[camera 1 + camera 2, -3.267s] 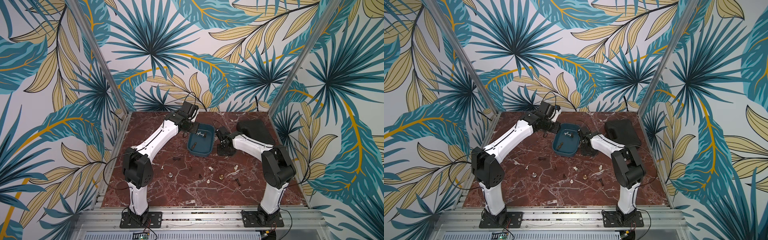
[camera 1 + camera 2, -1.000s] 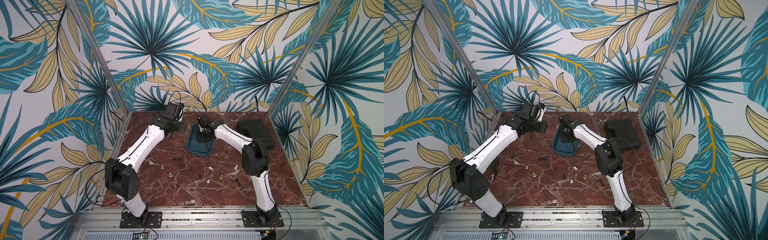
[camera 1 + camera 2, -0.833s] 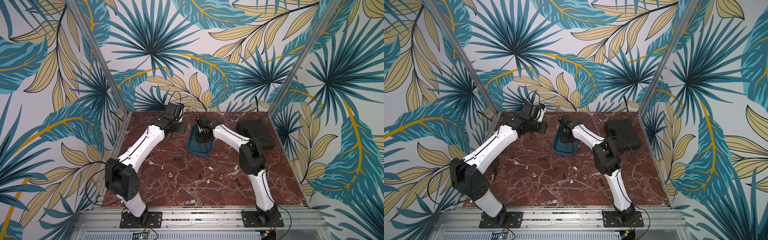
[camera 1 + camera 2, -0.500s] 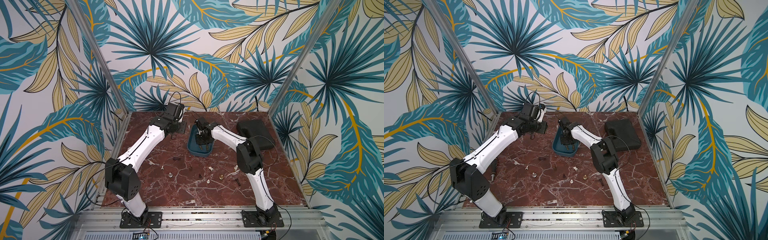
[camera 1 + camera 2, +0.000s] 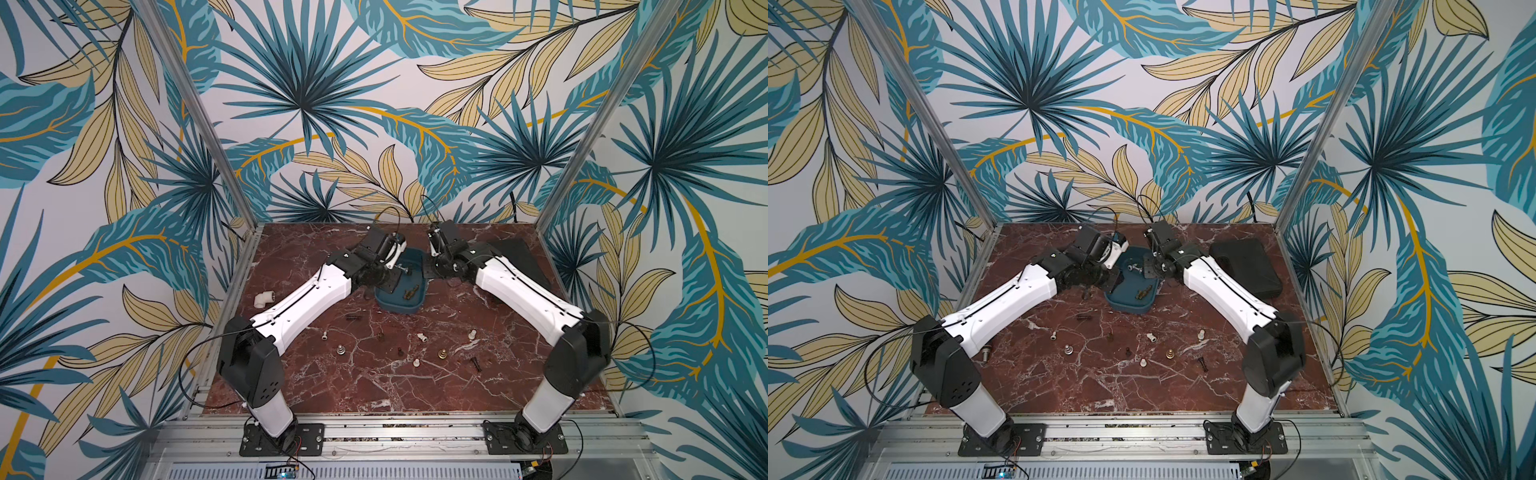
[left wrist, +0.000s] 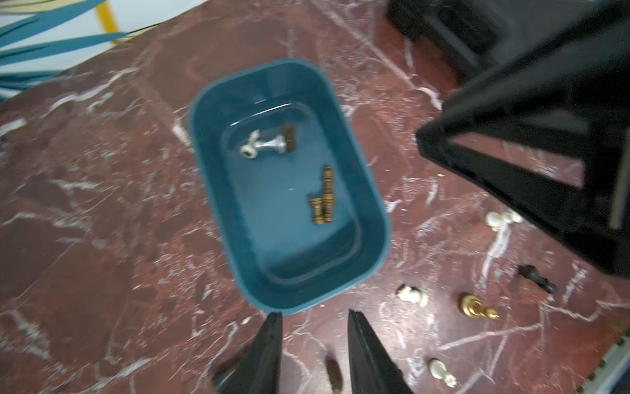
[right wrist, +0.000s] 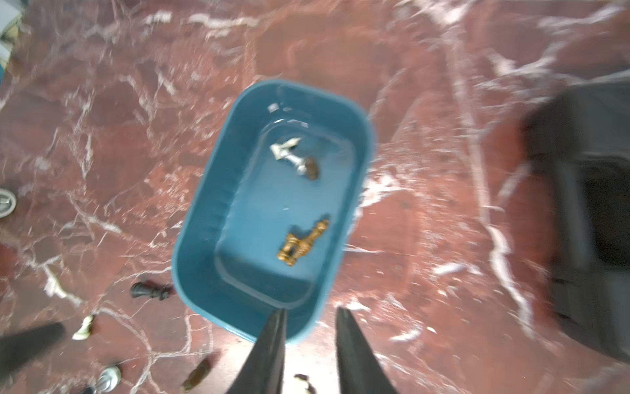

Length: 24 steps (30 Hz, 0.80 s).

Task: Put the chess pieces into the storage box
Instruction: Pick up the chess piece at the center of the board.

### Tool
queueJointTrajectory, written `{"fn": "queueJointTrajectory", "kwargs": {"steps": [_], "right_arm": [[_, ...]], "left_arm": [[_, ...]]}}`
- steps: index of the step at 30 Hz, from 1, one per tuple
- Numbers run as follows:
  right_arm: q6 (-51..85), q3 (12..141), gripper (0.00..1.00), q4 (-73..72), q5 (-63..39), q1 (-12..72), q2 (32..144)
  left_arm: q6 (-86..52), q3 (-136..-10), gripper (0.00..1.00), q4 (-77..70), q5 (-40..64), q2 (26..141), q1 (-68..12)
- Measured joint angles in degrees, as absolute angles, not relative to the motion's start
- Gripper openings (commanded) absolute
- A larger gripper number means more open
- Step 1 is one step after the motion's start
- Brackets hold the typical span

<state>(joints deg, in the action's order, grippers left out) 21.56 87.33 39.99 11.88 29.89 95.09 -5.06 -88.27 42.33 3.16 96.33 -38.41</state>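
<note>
While your left tool [image 6: 313, 312] and right tool [image 7: 311, 309] are hovering slightly open, empty, loose chess pieces [image 5: 422, 337] are lying arm-base side of the storage box [image 5: 399, 307].

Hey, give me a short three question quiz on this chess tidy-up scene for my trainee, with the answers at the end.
1. True or false: the blue box holds no chess pieces.
2. The left gripper holds: A a chess piece, B nothing, C the box.
3. Fill in: the black case lies on the robot's ___ side of the box.
Key: 1 false, several lie inside. 2 B, its jaws stand apart and empty. 3 right.
</note>
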Motion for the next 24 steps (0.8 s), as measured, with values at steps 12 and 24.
{"fn": "queueJointTrajectory", "kwargs": {"steps": [12, 24], "right_arm": [[23.16, 64.79, 0.38, 39.83, 24.05, 18.61, 72.03], [23.55, 59.09, 0.38, 40.12, 30.61, 13.78, 59.86]], "left_arm": [[-6.39, -90.61, 0.41, 31.86, 15.70, 106.98, -48.10], [-9.91, -104.92, 0.41, 29.61, 19.92, 127.87, -53.06]]}}
